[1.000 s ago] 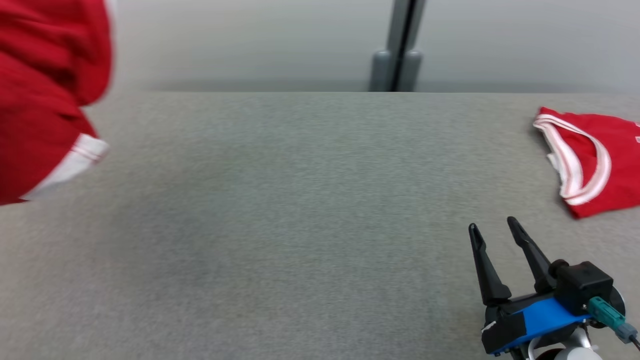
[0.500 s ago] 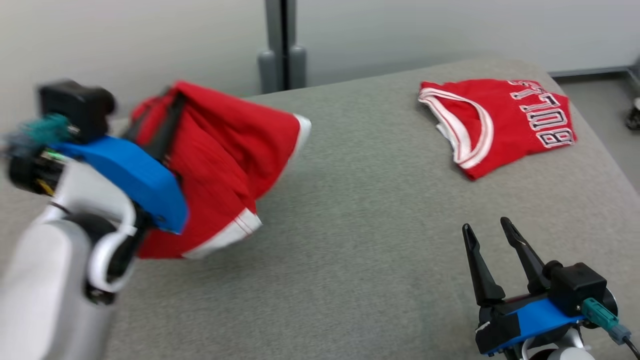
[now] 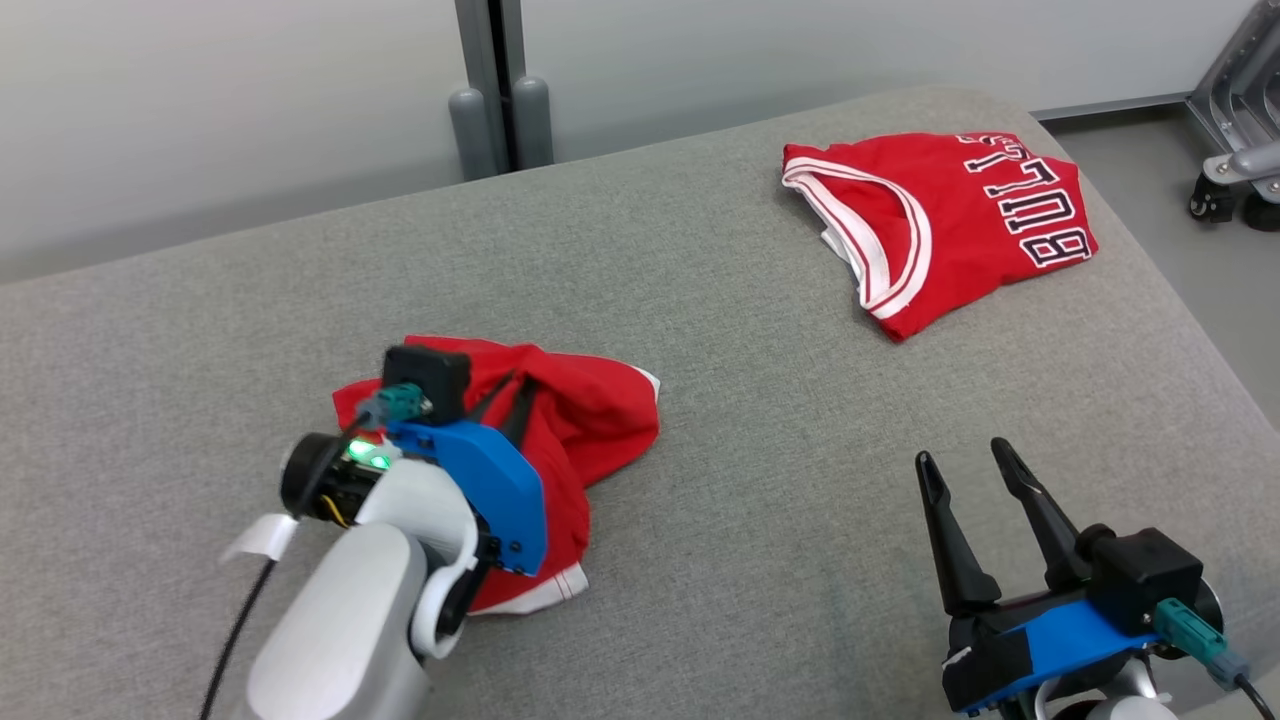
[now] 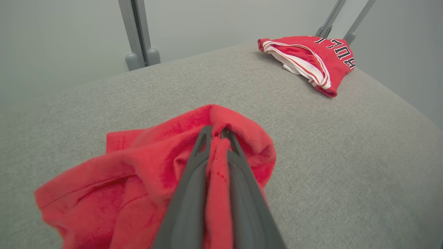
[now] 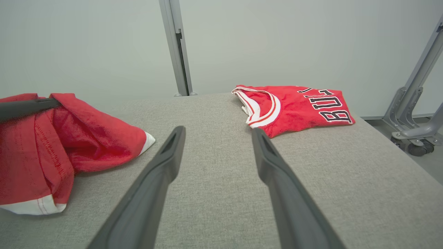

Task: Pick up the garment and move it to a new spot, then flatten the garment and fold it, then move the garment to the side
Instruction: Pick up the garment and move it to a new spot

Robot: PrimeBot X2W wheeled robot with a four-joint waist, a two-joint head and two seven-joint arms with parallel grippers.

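Grey padded table (image 3: 750, 480) carries the crumpled garment (image 3: 600, 420), partly hidden behind the left gripper (image 4: 216, 130) clamped on it; right gripper (image 3: 962, 453) gapes.

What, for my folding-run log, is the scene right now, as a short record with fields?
surface: grey padded surface
garment in work: crumpled red garment, bunched on the surface at the robot's left
left gripper: left gripper, shut on a fold of the garment
right gripper: right gripper, open, holding nothing, at the near right
other item: folded red jersey with lettering, lying at the far right
stage: garment not yet flattened or folded
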